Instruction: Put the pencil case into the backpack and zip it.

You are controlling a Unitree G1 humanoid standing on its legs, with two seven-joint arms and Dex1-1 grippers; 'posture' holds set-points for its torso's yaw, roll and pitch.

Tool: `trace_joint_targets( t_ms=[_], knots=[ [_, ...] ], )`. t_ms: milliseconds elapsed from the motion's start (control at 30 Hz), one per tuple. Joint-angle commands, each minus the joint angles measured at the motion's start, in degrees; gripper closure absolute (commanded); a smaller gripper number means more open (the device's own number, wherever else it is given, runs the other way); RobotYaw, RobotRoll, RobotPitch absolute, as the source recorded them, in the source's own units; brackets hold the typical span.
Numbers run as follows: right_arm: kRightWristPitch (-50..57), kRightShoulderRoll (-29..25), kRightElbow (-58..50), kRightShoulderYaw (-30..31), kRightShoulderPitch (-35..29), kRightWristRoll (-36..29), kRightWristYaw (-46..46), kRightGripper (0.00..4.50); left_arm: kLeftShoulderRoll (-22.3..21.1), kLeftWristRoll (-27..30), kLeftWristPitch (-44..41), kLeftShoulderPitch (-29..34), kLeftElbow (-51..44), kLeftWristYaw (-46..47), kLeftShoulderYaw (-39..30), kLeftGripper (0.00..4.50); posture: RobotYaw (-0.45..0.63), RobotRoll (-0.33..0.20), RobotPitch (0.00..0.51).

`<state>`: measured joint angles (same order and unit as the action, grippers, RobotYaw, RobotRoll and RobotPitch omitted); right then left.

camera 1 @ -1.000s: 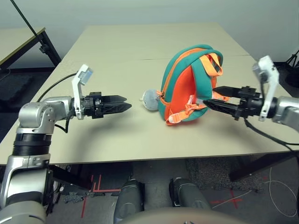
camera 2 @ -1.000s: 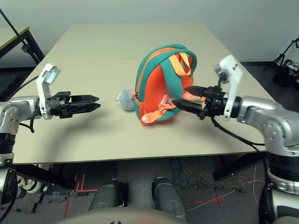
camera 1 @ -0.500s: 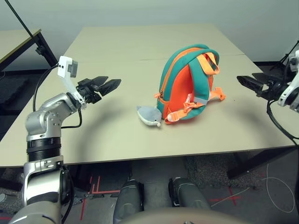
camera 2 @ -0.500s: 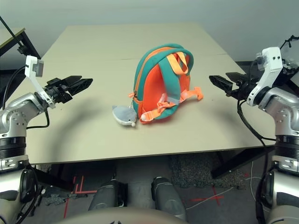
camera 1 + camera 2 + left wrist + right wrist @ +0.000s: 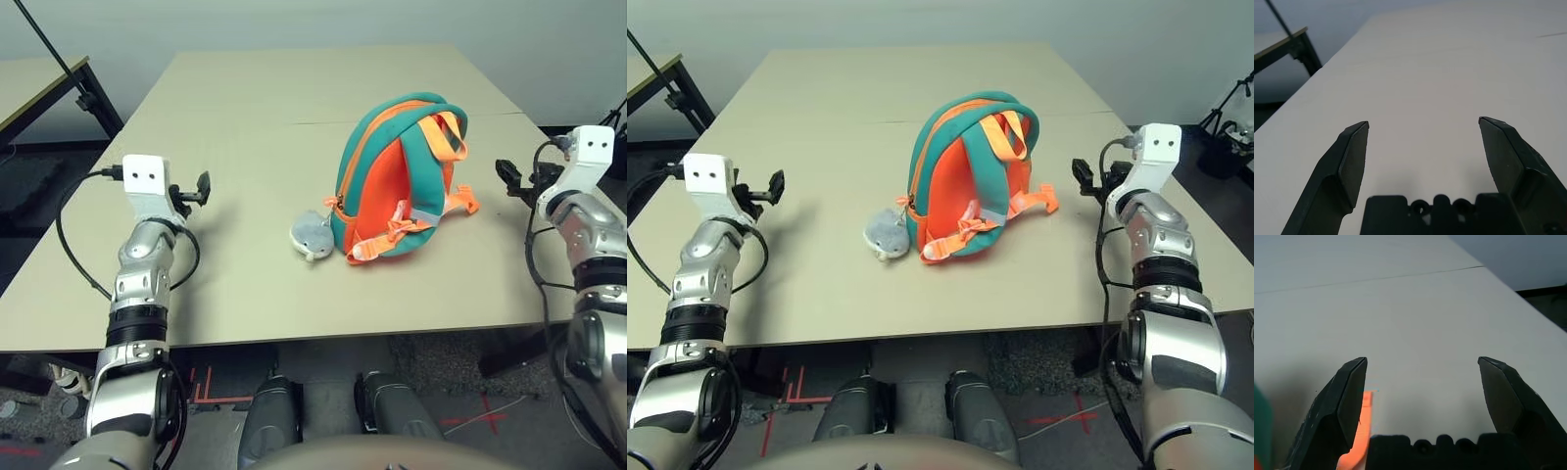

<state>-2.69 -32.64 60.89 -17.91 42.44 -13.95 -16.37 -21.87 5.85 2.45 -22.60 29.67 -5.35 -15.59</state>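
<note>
Both arms have withdrawn from the backpack (image 5: 397,176) toward the desk's (image 5: 255,108) side edges, left gripper (image 5: 1422,147) and right gripper (image 5: 1420,382) spread empty, backpack standing mid-desk, apparently zipped, indicating task completion.

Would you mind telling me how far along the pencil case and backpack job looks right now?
It looks finished or nearly so. The backpack stands upright on the table, plush toy beside it, with no pencil case lying out; whether the zip is fully shut I cannot tell. Nothing is in hand: the left gripper and right gripper are open and apart from the bag.
</note>
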Motion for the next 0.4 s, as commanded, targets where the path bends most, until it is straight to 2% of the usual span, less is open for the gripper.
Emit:
trace_joint_targets(
  t_ms=[33, 200, 400],
  knots=[
    [-5.0, 0.9, 4.7, -1.6, 1.1, 0.3, 2.7, 0.03, 1.7, -0.9, 2.1, 0.5, 1.5, 4.0, -0.6, 0.0, -0.1, 0.0, 0.036],
    [-6.8, 0.4, 8.6, -2.6, 1.8, 0.3, 3.6, 0.03, 3.6, -2.3, 2.2, 0.7, -0.2, 7.4, 0.5, 0.0, -0.08, 0.0, 0.045],
    [-7.5, -0.6, 10.0, -3.8, 2.0, 0.1, 3.9, 0.03, 4.7, -1.1, 0.5, 1.8, -2.2, 9.2, -0.5, 0.0, -0.08, 0.0, 0.065]
  ],
)
